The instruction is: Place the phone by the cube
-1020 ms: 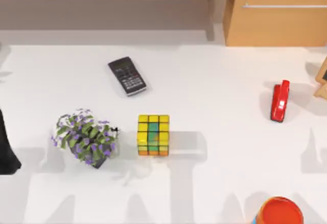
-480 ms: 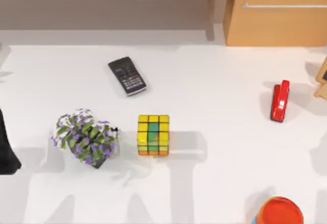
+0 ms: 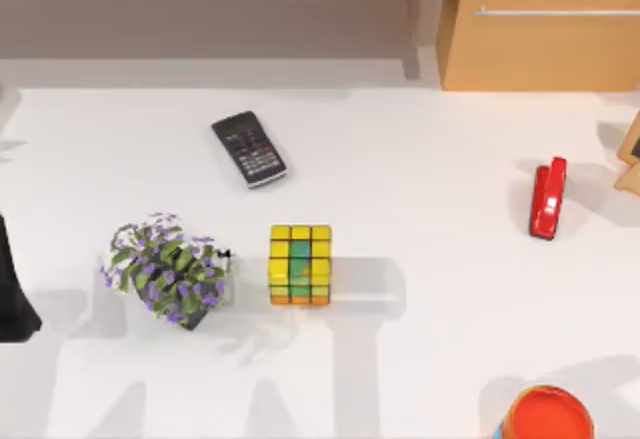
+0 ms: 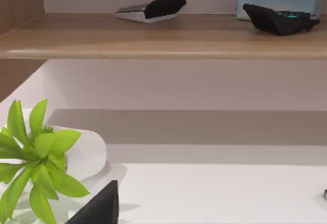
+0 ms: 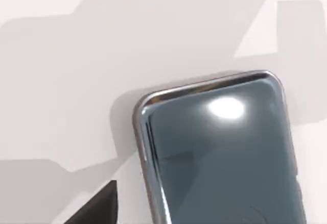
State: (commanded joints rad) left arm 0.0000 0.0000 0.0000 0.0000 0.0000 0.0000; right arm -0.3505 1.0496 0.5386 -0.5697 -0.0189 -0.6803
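Right gripper: a dark finger [image 5: 97,206] tip shows at the edge of the right wrist view, just beside the phone; how far the fingers are parted cannot be told, and nothing is seen in their hold.
Phone [image 5: 219,152]: flat on the white table [image 3: 420,189], glossy face up, directly under the right wrist camera (one rounded end and its grey rim in sight).
Cube [image 3: 300,264]: on the table a little left of the middle in the top view, mostly yellow on top.
Flowering plant [image 3: 167,267]: just left of the cube, apart from it.
Black keypad device [image 3: 249,148]: farther back from the cube, lying at an angle.
Red stapler [image 3: 547,197]: well apart, toward the right side.
Orange lid [image 3: 545,414]: at the near right edge.
Left arm [image 3: 14,289]: parked at the table's left edge, by a green-leaved plant [image 4: 36,157].
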